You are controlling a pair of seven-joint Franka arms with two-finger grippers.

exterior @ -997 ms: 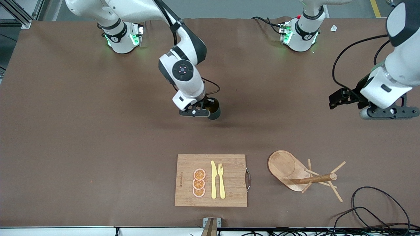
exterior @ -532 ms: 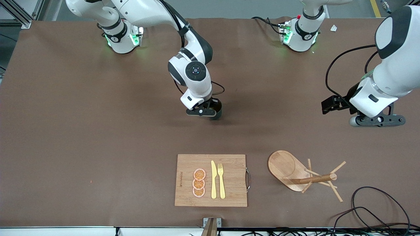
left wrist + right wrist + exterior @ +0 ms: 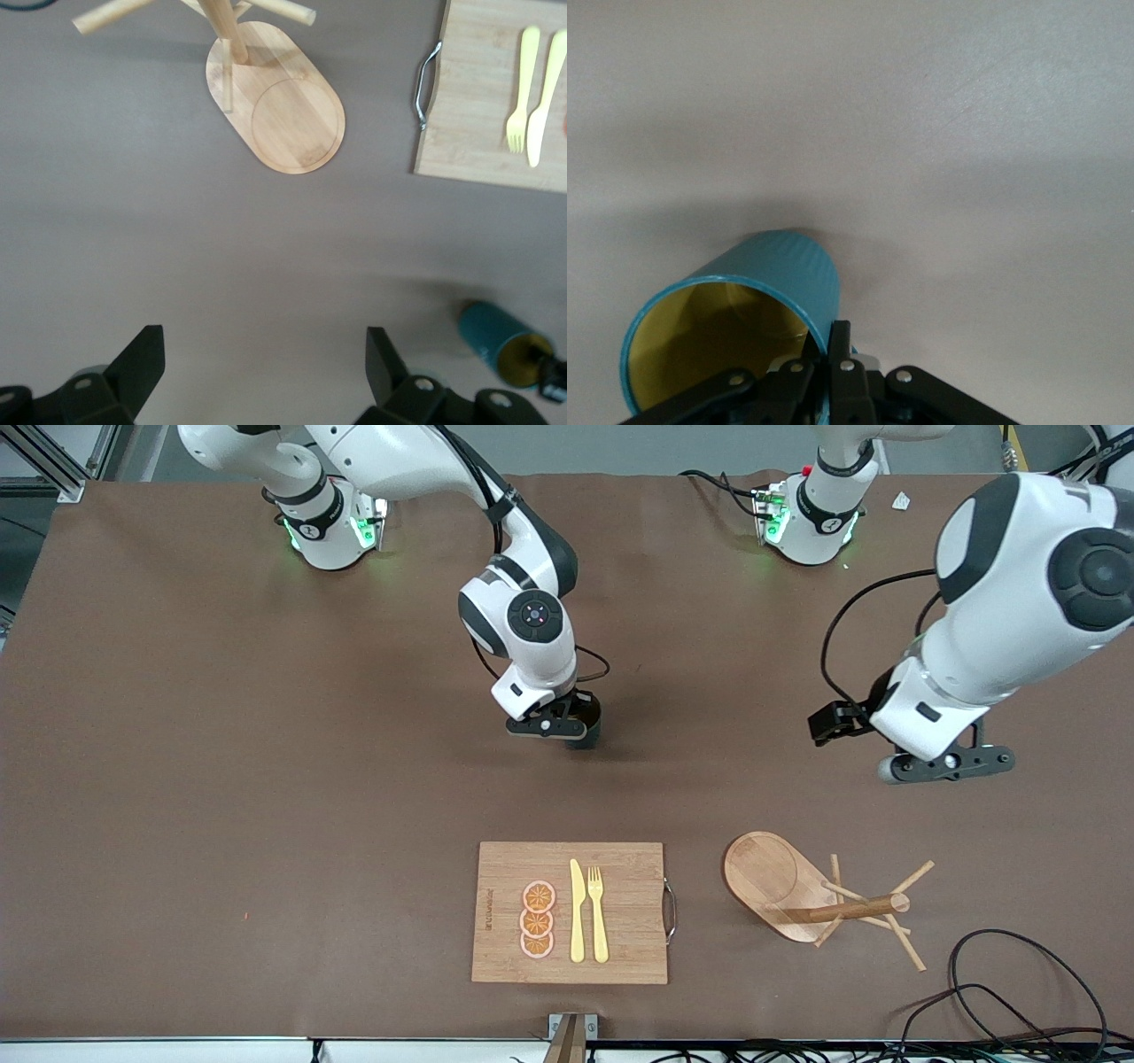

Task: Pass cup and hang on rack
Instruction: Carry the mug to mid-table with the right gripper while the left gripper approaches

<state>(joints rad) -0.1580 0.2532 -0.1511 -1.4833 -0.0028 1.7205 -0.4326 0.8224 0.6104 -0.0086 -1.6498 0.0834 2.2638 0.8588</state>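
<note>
The right arm reaches from its base out over the middle of the table, elbow high and forearm bent down, so that the right gripper (image 3: 567, 731) points at the brown tabletop (image 3: 266, 779). Its fingers are closed on the rim of the cup (image 3: 585, 722), a dark teal mug with a mustard-yellow inside. In the right wrist view the cup (image 3: 735, 328) hangs tilted just under the fingers (image 3: 840, 372), which pinch its wall, mouth toward the camera, base toward the table. Whether the base touches the cloth cannot be told.

The left arm comes from its base and swings wide over its own end of the table, its large white joints high, its wrist angled down. The left gripper (image 3: 948, 766) hovers above bare tabletop with its fingers spread wide and holding nothing; the left wrist view shows both dark fingertips (image 3: 383, 354) well apart.

Below the left gripper in the front view, nearer the camera, stands the rack (image 3: 780, 881), a wooden mug tree on an oval bamboo base with thin pegs. Beside it, toward the right arm's end and nearer the camera than the right gripper, lies a bamboo cutting board (image 3: 629, 912) carrying a yellow knife (image 3: 577, 912), a yellow fork (image 3: 597, 912) and three orange slices (image 3: 537, 919). The cup is well apart from the rack.
</note>
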